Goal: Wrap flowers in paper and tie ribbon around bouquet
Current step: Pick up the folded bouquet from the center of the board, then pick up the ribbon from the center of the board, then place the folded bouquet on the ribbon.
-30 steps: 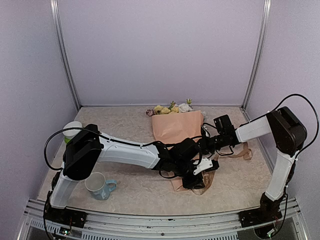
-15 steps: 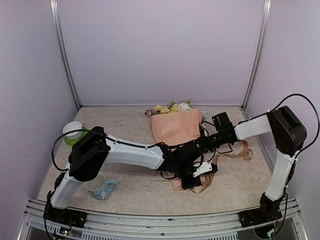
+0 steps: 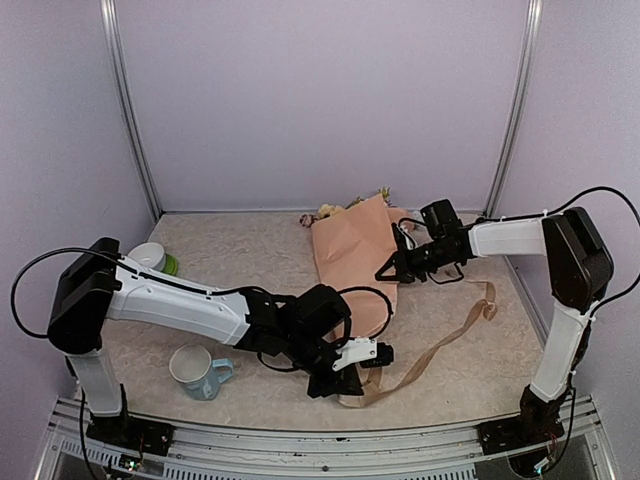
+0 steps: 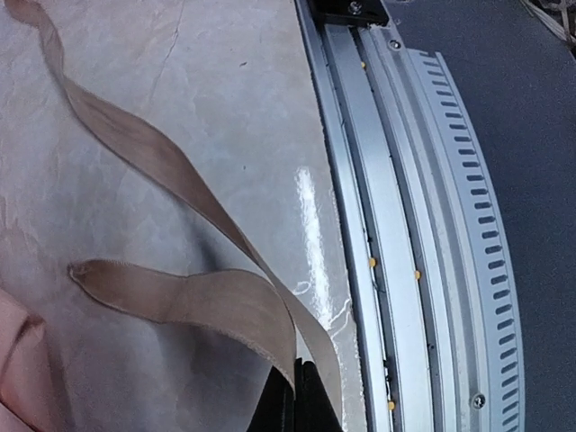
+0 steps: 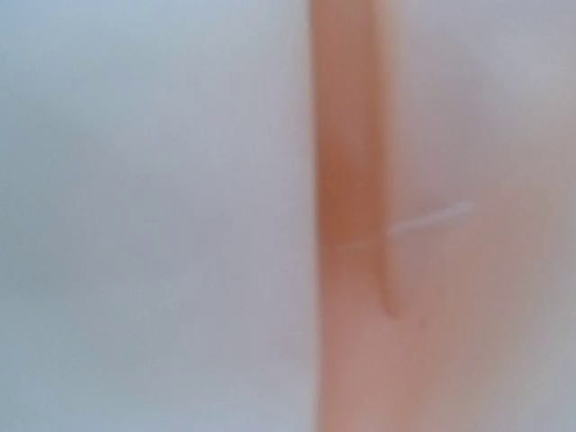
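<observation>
Worktop (image 3: 250, 250) edges are boxed in by walls on the left, far and right sides, and a slotted metal rail (image 4: 405, 225) runs along the near side. At the far left a white and green bowl (image 3: 150, 259) sits close to the wall. Nearer, a mug (image 3: 197, 371) stands just in from the rail. The bare surface between them is crossed only by the left arm.

The left claw (image 3: 370, 354) lies low near the rail, its fingers closed on the ribbon (image 3: 445, 342). In the left wrist view the tan band is pinched at the fingertips. One strand loops back toward the paper and the other runs away across the marbled top.

In the middle the bouquet (image 3: 352, 245) points away from the arms. Its peach paper (image 3: 345, 290) narrows toward the near side, and the flowers (image 3: 328, 211) show at the far end by the back wall.

The right claw (image 3: 386, 272) is closed on the paper's right edge. Its wrist view is only a blur of peach and pale grey. From the left claw the ribbon trails right and farther away, ending well short of the right wall, with bare surface on both sides of it.
</observation>
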Available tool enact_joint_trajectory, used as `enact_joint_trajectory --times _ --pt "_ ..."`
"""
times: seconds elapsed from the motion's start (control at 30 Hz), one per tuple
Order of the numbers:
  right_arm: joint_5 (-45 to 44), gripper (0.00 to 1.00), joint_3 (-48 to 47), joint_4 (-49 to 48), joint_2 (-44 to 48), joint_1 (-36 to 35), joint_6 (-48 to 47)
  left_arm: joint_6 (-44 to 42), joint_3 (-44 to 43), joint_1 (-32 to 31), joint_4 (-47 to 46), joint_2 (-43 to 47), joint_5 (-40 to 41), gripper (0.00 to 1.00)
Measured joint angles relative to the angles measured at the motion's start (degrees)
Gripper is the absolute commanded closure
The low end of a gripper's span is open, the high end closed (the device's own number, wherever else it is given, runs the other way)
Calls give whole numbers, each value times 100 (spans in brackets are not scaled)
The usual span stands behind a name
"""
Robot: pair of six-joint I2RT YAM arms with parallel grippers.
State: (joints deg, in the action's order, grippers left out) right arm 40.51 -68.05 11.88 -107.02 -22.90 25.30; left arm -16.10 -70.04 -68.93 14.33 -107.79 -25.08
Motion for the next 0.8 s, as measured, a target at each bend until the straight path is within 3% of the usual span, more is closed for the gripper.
enact_joint_trajectory --times 0.3,0.57,0.8 --pt "-76 100 -195 597 127 201 -229 741 927 1152 -42 103 46 100" --pt "-116 100 -179 962 540 369 -450 1097 824 1952 114 229 490 100" --pt "-111 100 50 1115 859 369 -623 1810 520 3189 -142 177 1099 100"
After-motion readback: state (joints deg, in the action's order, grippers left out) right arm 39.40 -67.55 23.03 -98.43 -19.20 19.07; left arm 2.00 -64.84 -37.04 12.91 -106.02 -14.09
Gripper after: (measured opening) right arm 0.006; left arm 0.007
